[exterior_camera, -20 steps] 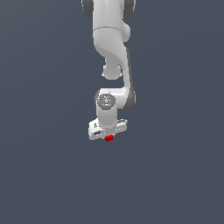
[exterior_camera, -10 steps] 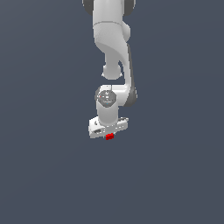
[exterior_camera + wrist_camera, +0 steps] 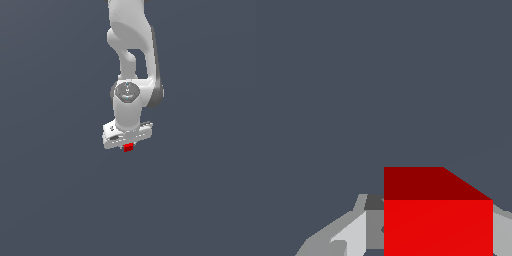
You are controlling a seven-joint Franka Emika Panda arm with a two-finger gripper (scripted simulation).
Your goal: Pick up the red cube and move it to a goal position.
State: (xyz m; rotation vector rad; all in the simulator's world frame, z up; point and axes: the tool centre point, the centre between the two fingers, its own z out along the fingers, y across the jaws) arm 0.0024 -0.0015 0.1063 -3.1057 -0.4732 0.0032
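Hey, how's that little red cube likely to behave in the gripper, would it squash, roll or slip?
The red cube looks rigid, with crisp edges, so probably no squashing. Flat faces suggest it won't roll. Its plain, smooth sides might slip if the gripper loosens.

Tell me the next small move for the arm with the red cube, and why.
Probably keep carrying: the red cube sits between the fingers of the gripper, apparently grasped, and no goal marker shows in either view, so move on gently without opening.
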